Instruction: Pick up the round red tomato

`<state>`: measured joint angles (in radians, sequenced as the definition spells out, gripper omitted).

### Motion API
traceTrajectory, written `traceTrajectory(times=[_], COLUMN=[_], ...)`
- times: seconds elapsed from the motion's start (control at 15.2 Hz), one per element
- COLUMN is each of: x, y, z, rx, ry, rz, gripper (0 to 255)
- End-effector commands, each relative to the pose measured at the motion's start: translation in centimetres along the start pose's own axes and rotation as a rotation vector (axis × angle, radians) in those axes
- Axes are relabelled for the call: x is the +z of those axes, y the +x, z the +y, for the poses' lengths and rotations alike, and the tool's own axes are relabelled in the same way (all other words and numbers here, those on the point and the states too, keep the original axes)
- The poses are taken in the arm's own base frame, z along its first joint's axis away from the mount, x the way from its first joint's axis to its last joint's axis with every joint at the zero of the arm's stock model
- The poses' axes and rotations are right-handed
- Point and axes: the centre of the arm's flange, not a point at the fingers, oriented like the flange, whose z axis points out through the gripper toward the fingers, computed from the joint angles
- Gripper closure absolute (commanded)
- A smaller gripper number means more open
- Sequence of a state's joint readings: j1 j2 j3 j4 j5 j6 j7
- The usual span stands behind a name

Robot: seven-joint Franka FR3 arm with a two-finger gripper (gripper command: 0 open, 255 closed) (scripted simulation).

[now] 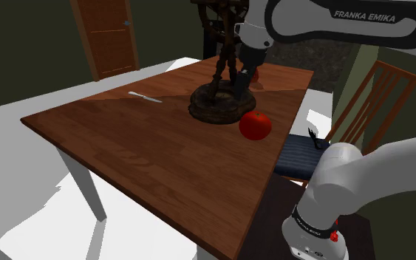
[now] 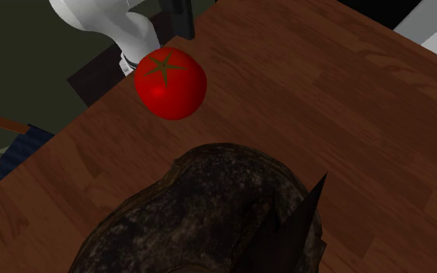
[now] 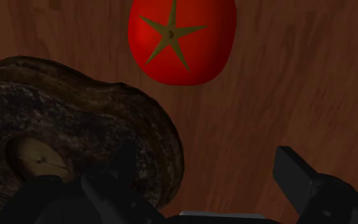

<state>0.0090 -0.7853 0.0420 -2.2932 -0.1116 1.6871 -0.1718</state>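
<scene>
Evidently, the fingers [image 3: 296, 170] stand spread apart above the desk [image 3: 266, 95], short of the tomato [image 3: 182, 39], ready to straddle it.

From my console the arm [image 1: 309, 18] reads as glossy white shells, with a black band [image 1: 365, 15] along the upper link carrying FRANKA EMIKA in white capitals. Dark joints break the white where segments meet. The lower link [image 1: 335, 173] is a fat white bulge ending in a black collar [image 1: 311, 221] with tiny white print, and beside it a small red dot [image 1: 334, 236]. The gripper [image 3: 205, 153] is all black, its fingers [image 3: 295, 172] blocky and square-edged.
</scene>
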Motion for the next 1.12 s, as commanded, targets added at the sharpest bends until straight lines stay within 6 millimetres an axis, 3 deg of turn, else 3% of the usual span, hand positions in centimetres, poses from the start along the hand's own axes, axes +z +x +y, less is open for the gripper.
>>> traceTrajectory(times=[0.0,0.2,0.46,1.06], x=[0.0,1.6,3.6,7.5], y=[0.0,-0.2,-4.0,-4.6], z=[0.0,4.6,8.7,8.1], rx=[0.0,0.563,1.256,1.256], ry=[0.0,0.071,0.158,0.158], rz=[0.0,-0.16,-0.357,-0.357], gripper=[0,0,0,0])
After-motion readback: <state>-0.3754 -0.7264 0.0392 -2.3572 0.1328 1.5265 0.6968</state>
